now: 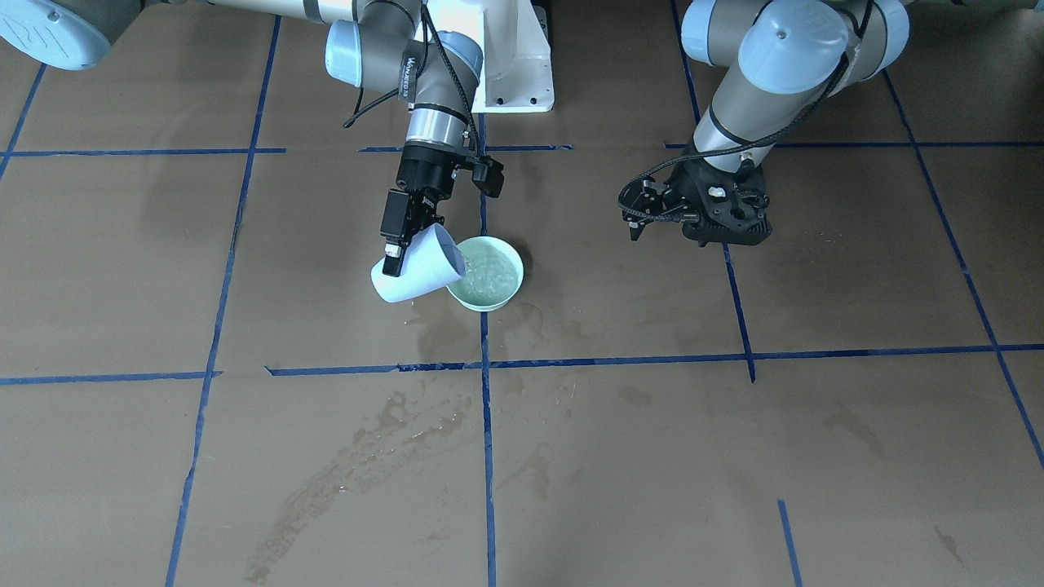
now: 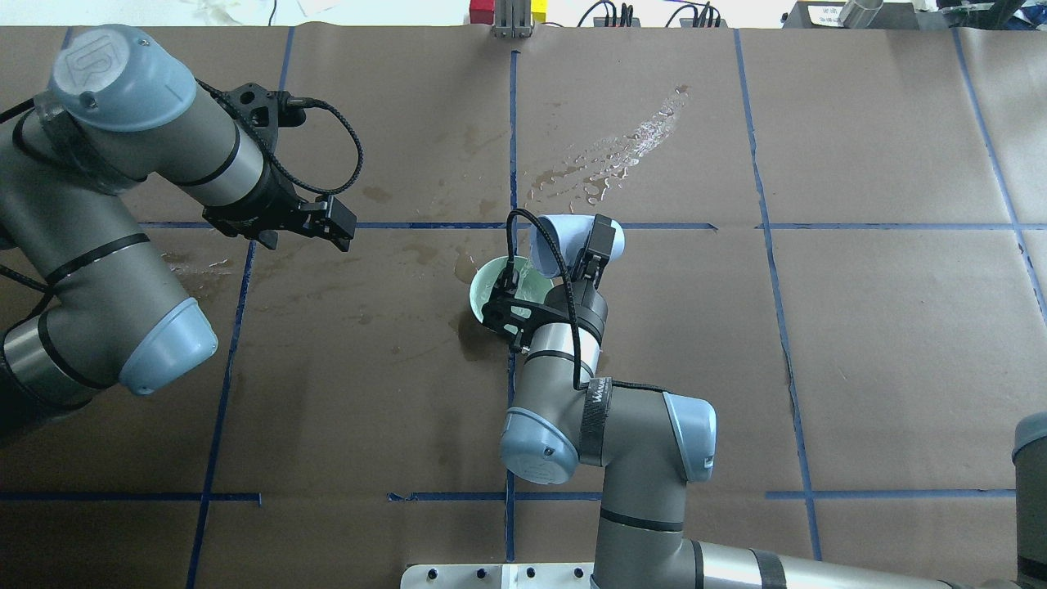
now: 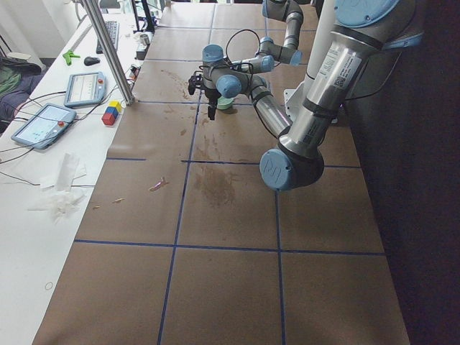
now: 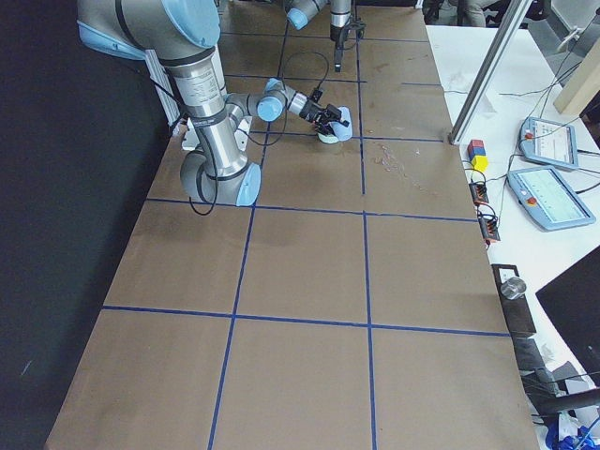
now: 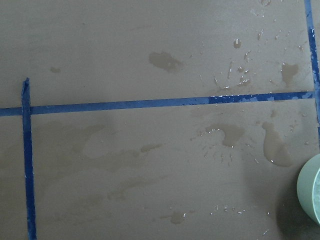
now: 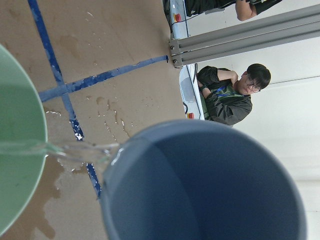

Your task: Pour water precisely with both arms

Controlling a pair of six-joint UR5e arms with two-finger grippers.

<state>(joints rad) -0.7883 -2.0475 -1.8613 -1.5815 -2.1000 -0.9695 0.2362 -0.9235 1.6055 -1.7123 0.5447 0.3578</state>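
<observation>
My right gripper (image 1: 405, 244) is shut on a pale blue cup (image 1: 420, 267) and holds it tilted, its mouth over the rim of a mint green bowl (image 1: 471, 300). Water (image 6: 75, 150) runs in a thin clear stream from the cup (image 6: 200, 190) into the bowl (image 6: 20, 150). Rippling water (image 1: 489, 273) lies in the bowl. In the overhead view the right gripper (image 2: 587, 249) and the cup (image 2: 564, 231) are just to the right of the bowl (image 2: 491, 282). My left gripper (image 1: 728, 238) hovers empty to the side, its jaws apart; it also shows in the overhead view (image 2: 282, 229). The bowl's edge (image 5: 312, 192) shows in the left wrist view.
Wet patches (image 1: 367, 456) and spilled drops (image 2: 622, 155) mark the brown paper cover. Blue tape lines (image 1: 484, 424) form a grid. The white pedestal (image 1: 514, 57) stands behind the bowl. Tablets and coloured blocks (image 4: 476, 155) lie on the side bench, where an operator (image 6: 227, 95) sits.
</observation>
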